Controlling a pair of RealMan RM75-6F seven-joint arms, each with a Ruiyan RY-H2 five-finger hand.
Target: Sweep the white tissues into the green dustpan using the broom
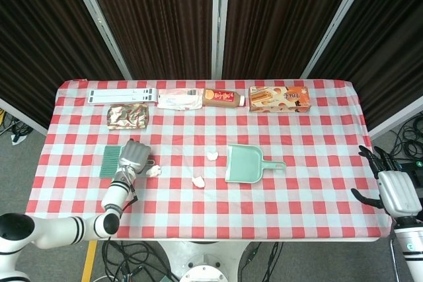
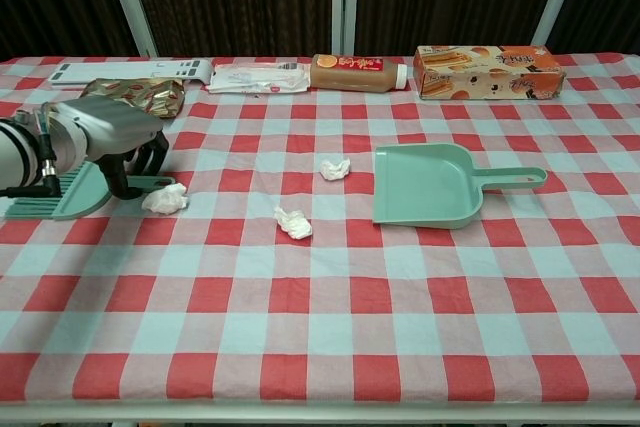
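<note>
The green broom lies flat at the table's left. My left hand sits low over its handle, thumb and fingers reaching down on either side of it; the broom is still on the cloth. One white tissue lies just right of that hand. Two more tissues lie toward the middle. The green dustpan rests right of them, handle pointing right. My right hand hangs open off the table's right edge.
Along the far edge lie a white strip, a white packet, a brown bottle and an orange box. A gold foil bag sits just behind the broom.
</note>
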